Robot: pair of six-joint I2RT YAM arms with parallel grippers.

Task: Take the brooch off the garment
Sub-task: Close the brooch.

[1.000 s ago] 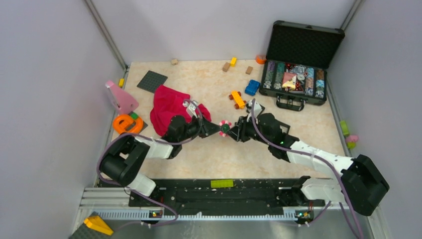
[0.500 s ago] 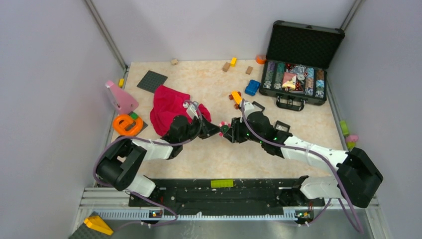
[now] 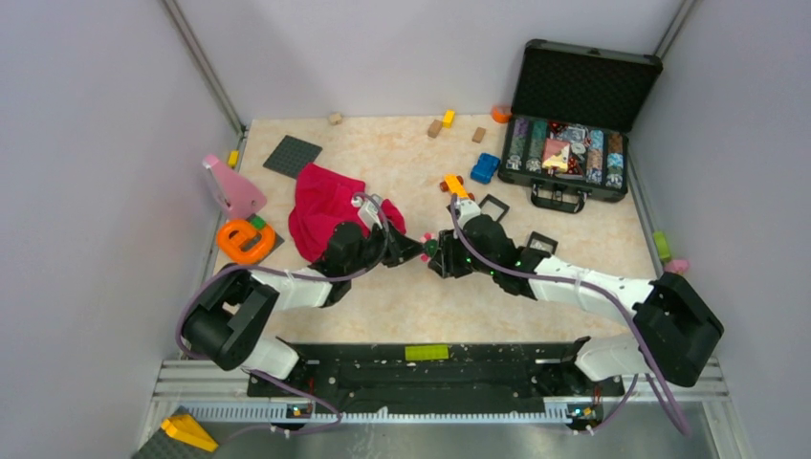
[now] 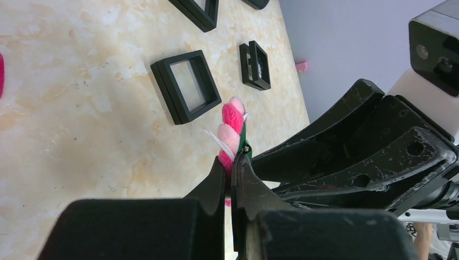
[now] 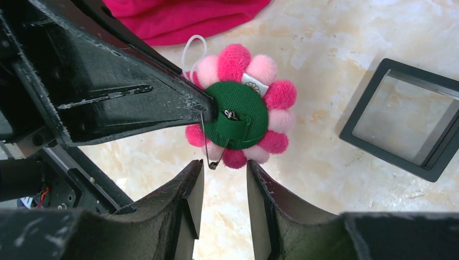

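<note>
A beige marbled desk (image 3: 383,153) walled in grey carries the scene; the overhead camera shows an open poker chip case (image 3: 585,86) at upper right and the magenta garment (image 3: 323,203) crumpled left of centre. The brooch (image 3: 432,247) is off the cloth, held above the desk at mid-frame where the two arms meet, but from there it is only a speck. The left wrist camera sees it edge-on: the left gripper (image 4: 233,162) has its fingers pressed together on the lower rim, pink and pale petals standing above the tips. The right wrist camera alone shows the back, a green felt disc (image 5: 238,116) ringed by petals with a thin wire pin (image 5: 207,143) hanging off it. There the right gripper (image 5: 224,167) sits just below the brooch, fingers parted with a narrow gap and holding nothing. A black square frame (image 5: 384,157) lies flat at right
</note>
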